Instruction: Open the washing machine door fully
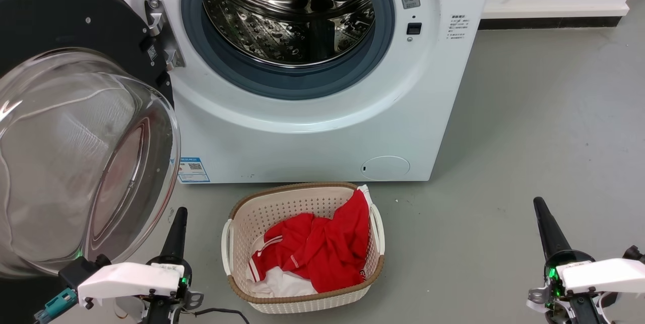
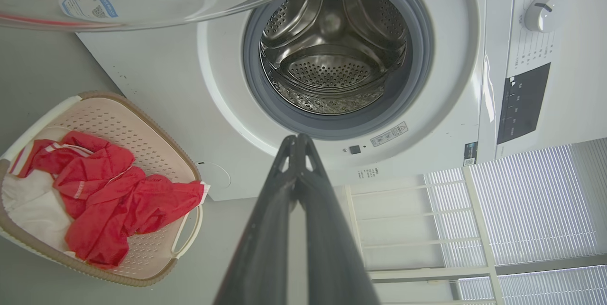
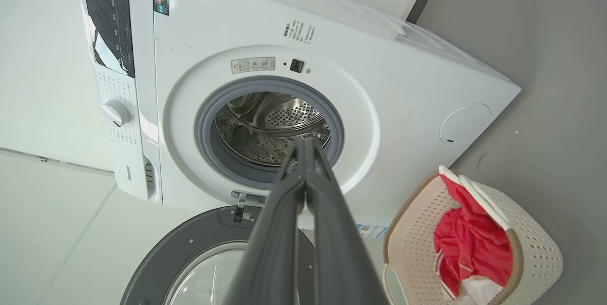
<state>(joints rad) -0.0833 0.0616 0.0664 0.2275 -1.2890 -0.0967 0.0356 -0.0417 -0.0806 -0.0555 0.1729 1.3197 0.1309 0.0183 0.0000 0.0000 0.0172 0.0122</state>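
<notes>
From the head camera, the biggest thing I have in front of me is the big white front-loading washing machine (image 1: 312, 137), standing on a grey floor (image 1: 544, 137). Its perforated steel drum (image 1: 289, 11) is exposed inside the blue-grey rubber gasket (image 1: 292, 84).

The washing machine door (image 1: 65, 16), a large glossy black disc with a clear bulging glass bowl (image 1: 75, 163) at its centre, is swung wide out on the left side of the machine. It hangs from its metal hinge (image 1: 161, 31), with the bowl side facing out toward me, well clear of the drum opening. In the right wrist view the door (image 3: 189, 243) lies roughly in line with the machine's front.

On the floor just in front of the machine sits a cream perforated plastic laundry basket with a brown rim (image 1: 302, 186). It holds a crumpled red garment with white trim (image 1: 322, 248) lying on some white cloth (image 1: 282, 283).

My left gripper (image 1: 180, 213) is low at the left, close beside the lower rim of the glass bowl. Its two dark fingers are pressed together at the tips with nothing between them, which the left wrist view (image 2: 296, 139) confirms. My right gripper (image 1: 539, 204) is low at the right over bare floor, well apart from the basket. Its fingers are likewise closed tip to tip and empty (image 3: 306, 141).

On the machine front are a round service flap (image 1: 385, 168) low on the right and a blue label sticker (image 1: 193, 170) low on the left. A small dark latch socket (image 1: 413, 28) sits beside the gasket.
</notes>
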